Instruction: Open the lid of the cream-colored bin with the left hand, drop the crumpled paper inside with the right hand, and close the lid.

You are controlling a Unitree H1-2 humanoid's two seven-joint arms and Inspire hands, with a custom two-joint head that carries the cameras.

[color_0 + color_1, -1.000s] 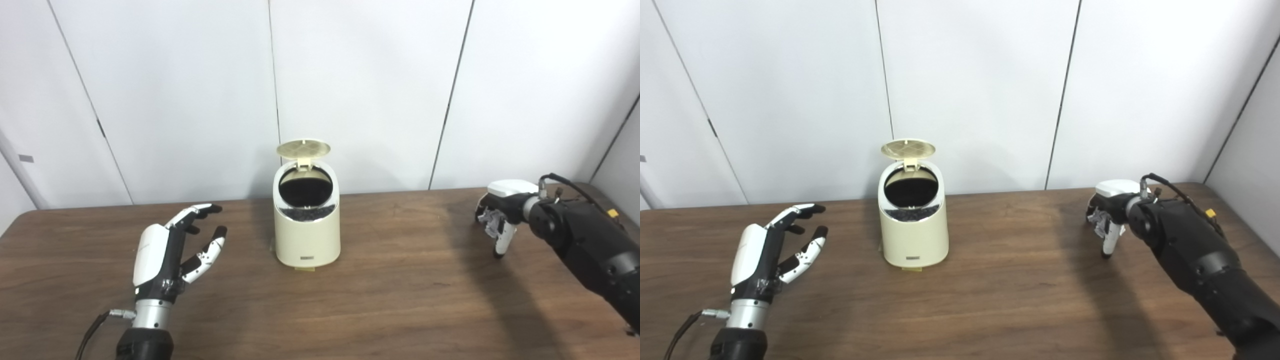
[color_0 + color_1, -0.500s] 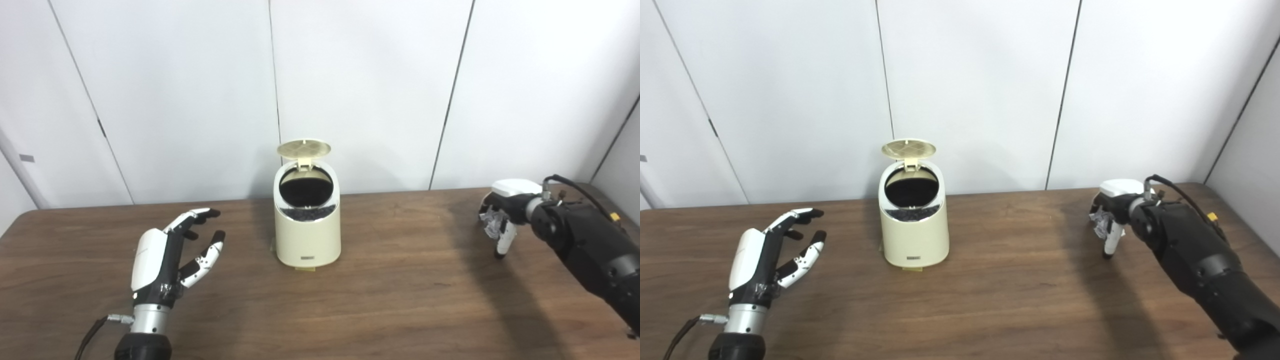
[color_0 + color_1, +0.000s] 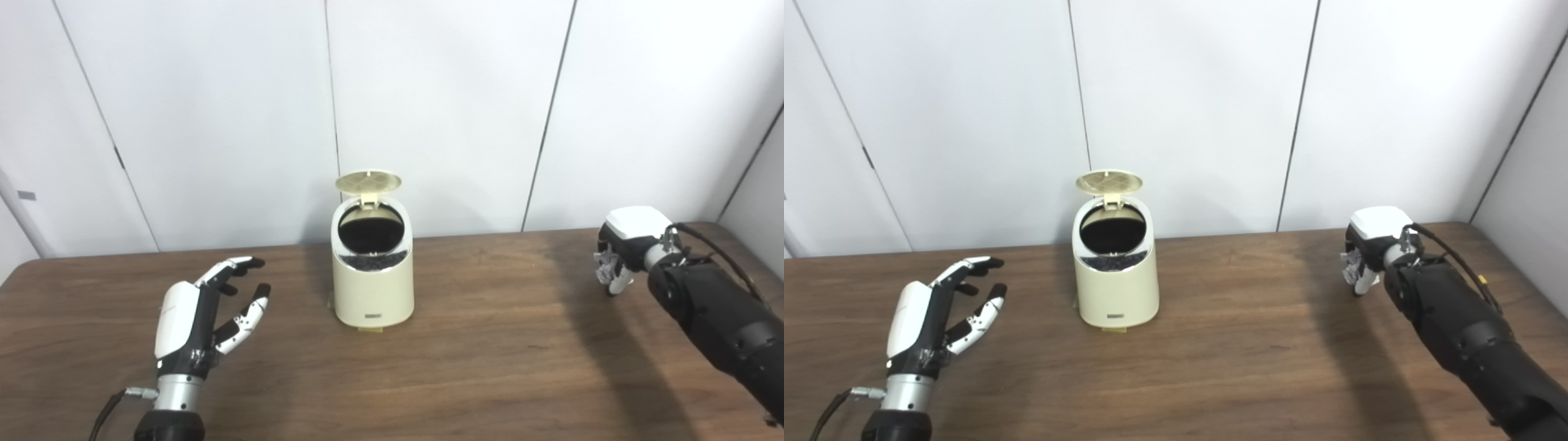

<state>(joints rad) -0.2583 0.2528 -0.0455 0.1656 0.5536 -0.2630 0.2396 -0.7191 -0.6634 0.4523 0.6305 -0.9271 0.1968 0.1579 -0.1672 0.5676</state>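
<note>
The cream-colored bin [image 3: 372, 288] stands mid-table near the wall. Its round lid [image 3: 368, 181] is tipped up and back, so the dark opening shows. My left hand [image 3: 199, 315] hovers open over the table, left of the bin and apart from it, fingers spread and pointing toward it. At the far right my right hand [image 3: 621, 248] is lifted off the table, fingers curled down around the grey-white crumpled paper [image 3: 605, 268]. The paper is partly hidden by the fingers.
The brown wooden table [image 3: 490, 355] runs the width of the view, with white wall panels [image 3: 441, 110] close behind the bin. A black cable [image 3: 1454, 260] loops over my right forearm. A small pale tab [image 3: 369, 329] shows under the bin's front edge.
My right hand has risen off the table with the crumpled paper in it. The left hand has drawn back a little toward me. The view has shifted slightly.
</note>
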